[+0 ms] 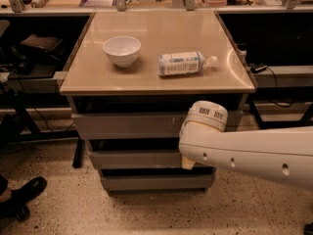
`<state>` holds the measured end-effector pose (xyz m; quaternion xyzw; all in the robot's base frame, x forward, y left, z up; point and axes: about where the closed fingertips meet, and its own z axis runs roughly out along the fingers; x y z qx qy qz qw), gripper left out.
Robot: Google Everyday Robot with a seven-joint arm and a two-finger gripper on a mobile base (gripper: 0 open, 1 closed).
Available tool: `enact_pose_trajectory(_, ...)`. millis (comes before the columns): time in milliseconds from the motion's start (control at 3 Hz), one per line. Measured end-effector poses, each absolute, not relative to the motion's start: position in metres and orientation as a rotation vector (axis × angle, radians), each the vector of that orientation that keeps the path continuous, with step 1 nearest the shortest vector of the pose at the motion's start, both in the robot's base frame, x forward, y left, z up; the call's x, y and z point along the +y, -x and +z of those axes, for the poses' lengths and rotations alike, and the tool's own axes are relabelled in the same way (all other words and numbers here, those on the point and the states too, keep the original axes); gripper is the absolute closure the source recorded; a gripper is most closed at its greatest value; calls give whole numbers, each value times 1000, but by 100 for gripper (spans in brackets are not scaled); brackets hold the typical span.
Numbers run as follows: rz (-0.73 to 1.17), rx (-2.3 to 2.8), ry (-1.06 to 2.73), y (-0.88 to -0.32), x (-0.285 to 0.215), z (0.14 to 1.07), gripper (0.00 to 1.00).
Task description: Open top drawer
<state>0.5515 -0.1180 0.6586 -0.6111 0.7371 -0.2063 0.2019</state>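
Top drawer (127, 125) sitting just under tabletop (161, 33), appearing shut. Gripper (189, 161) hanging low before drawers' right side, mostly hidden behind white arm (254, 151); jaw state impossible to tell. Opening not yet begun; whole pull remaining.

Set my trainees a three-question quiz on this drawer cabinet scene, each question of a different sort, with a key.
1. True or false: the bottle lies on its side on the tabletop.
2. What stands left of the bottle? A) a white bowl B) a mug C) a plate
3. In a few words: where is the gripper relative to the top drawer?

Key
1. True.
2. A.
3. At the end of the arm, in front of the drawer stack, right of centre and just below the top drawer's front.
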Motion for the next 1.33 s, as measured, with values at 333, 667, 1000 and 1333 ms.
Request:
enact_pose_trajectory(333, -695, 2056, 1585, -585, -136, 678, 0)
enact_pose_trajectory(667, -730, 2029, 1543, -594, -137, 686, 0)
enact_pose_trajectory(1000, -730, 2029, 1543, -594, -137, 686, 0)
enact_pose_trajectory(1333, -664, 2006, 1547, -601, -138, 681, 0)
